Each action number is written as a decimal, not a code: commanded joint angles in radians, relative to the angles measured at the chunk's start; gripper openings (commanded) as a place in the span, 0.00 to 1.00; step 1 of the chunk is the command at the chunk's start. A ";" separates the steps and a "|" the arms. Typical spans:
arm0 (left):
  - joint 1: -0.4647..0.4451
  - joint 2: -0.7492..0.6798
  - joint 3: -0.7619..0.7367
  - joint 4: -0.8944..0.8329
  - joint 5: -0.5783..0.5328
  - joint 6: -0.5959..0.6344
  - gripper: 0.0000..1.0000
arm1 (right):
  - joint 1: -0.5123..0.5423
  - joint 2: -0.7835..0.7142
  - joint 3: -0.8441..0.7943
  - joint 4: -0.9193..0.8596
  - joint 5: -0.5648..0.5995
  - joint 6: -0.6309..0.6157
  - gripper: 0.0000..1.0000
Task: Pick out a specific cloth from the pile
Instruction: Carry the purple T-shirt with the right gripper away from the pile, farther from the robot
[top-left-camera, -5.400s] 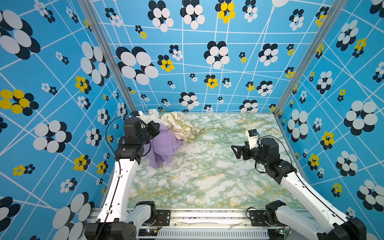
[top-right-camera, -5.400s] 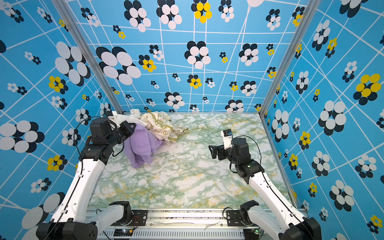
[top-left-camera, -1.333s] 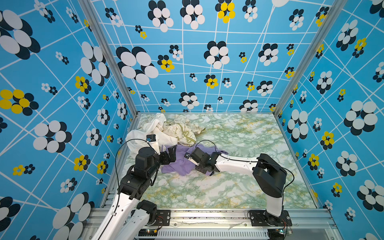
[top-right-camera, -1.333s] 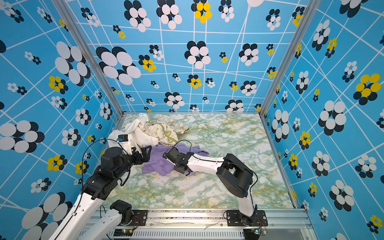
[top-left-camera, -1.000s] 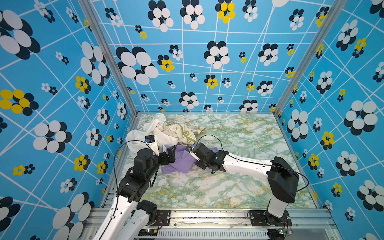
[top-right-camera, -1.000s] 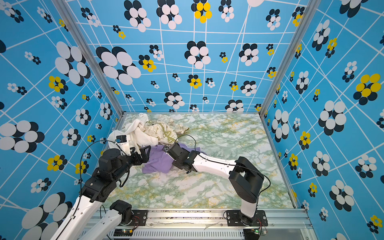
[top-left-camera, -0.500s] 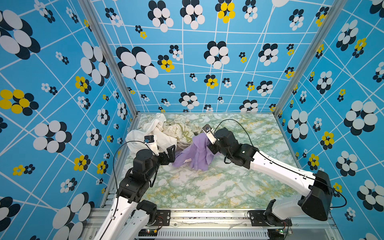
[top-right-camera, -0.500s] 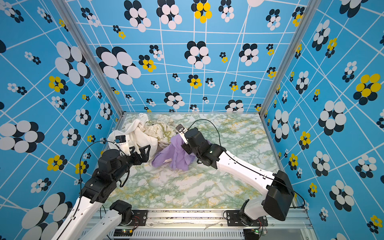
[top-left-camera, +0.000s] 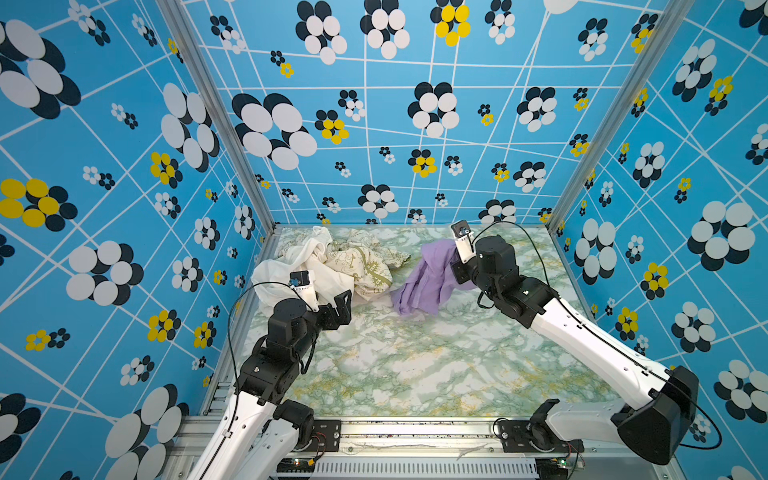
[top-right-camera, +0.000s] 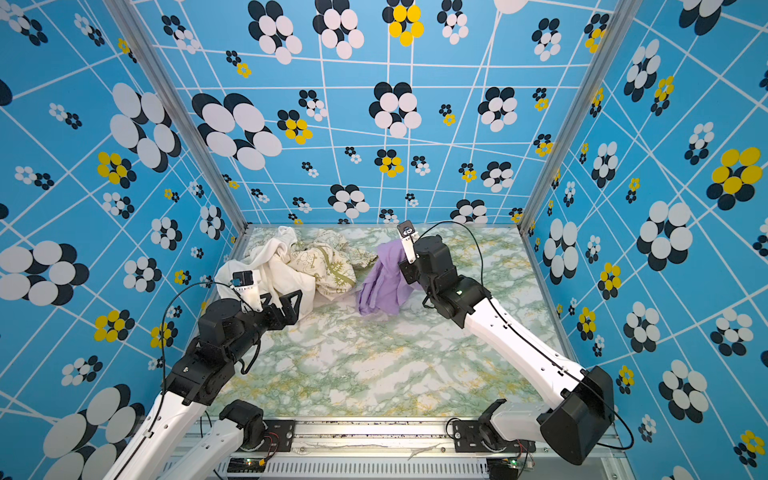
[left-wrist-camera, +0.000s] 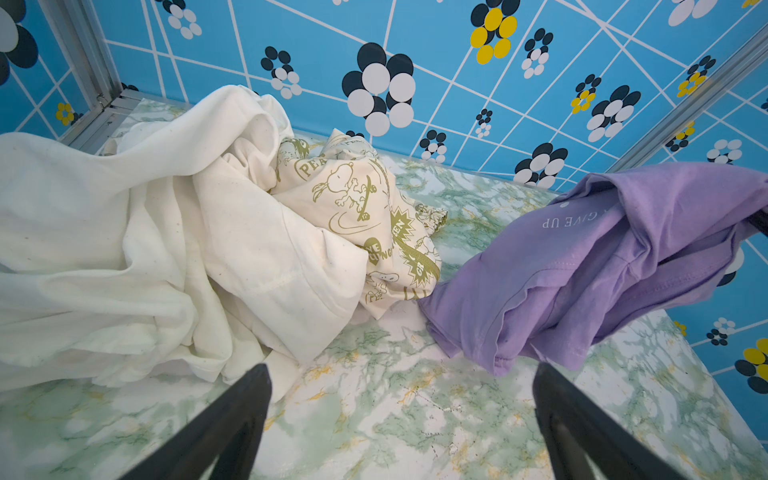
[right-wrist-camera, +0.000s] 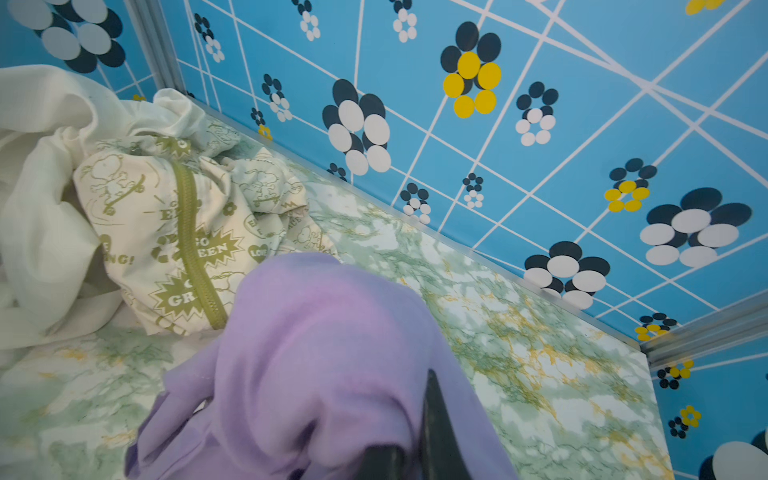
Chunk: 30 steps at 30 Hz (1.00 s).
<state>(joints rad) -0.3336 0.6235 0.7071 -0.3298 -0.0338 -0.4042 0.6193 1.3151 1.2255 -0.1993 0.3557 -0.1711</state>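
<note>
Green-veined marble tabletop (top-left-camera: 415, 365) sits boxed in by blue flower-print walls (top-left-camera: 374, 104). The pile (top-left-camera: 328, 266) lies toward 11 o'clock. The cloth (top-left-camera: 428, 278) hangs near 12 o'clock from the right gripper (top-left-camera: 456, 272), which is clamped on it. Half a second ago it hung closer to the pile. The left gripper (top-left-camera: 338, 309) gapes wide, empty.

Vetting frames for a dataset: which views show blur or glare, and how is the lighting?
Right wrist view: the lilac cloth sits close to the lens and looks soft, out of focus; the printed cloth behind it is sharper. Left wrist view: crisp, the print readable, the white cloth bright but not blown out. Both top views: evenly lit, crisp, no hard shadows.
</note>
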 joint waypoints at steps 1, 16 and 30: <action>0.007 0.001 -0.020 0.029 0.015 -0.010 0.99 | -0.066 -0.014 0.063 0.029 -0.022 0.013 0.00; 0.007 0.019 -0.017 0.035 0.016 -0.008 0.99 | -0.401 0.219 0.469 -0.051 -0.086 0.099 0.00; 0.008 0.023 -0.038 0.046 0.015 -0.013 0.99 | -0.584 0.351 0.292 -0.041 -0.061 0.116 0.00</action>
<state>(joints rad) -0.3336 0.6453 0.6884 -0.3058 -0.0299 -0.4084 0.0563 1.6306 1.5871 -0.2653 0.2771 -0.0830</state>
